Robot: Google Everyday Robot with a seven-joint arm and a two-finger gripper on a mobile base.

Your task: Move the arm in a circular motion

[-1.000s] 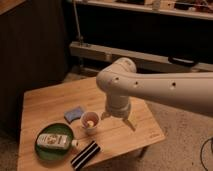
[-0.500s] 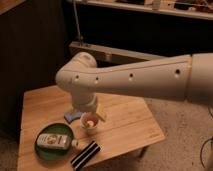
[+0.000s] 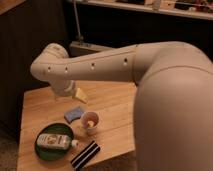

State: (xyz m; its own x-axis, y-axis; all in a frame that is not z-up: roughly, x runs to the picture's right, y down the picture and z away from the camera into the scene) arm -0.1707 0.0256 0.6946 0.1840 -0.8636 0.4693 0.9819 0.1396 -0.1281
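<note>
The arm (image 3: 107, 62) is off-white, thick and tubular, with small dark screw holes. It reaches from the right edge across to a rounded joint (image 3: 49, 64) at the left, above the wooden table (image 3: 115, 107). From that joint it bends down to the gripper (image 3: 80, 95), a pale yellowish tip. The gripper hangs over the back left part of the table, high above the table and well clear of a blue sponge (image 3: 74, 114). The arm's big near segment (image 3: 175, 115) fills the right side and hides the right part of the table.
A white cup (image 3: 90, 120) stands right of the sponge. A green plate (image 3: 50, 150) with a white bottle (image 3: 55, 141) lying on it sits at the front left. A black striped object (image 3: 85, 154) lies at the front edge. Dark cabinets stand behind.
The arm has swung left and closer to the camera, now filling the right side. The tip has moved from over the cup toward the back left of the table.
</note>
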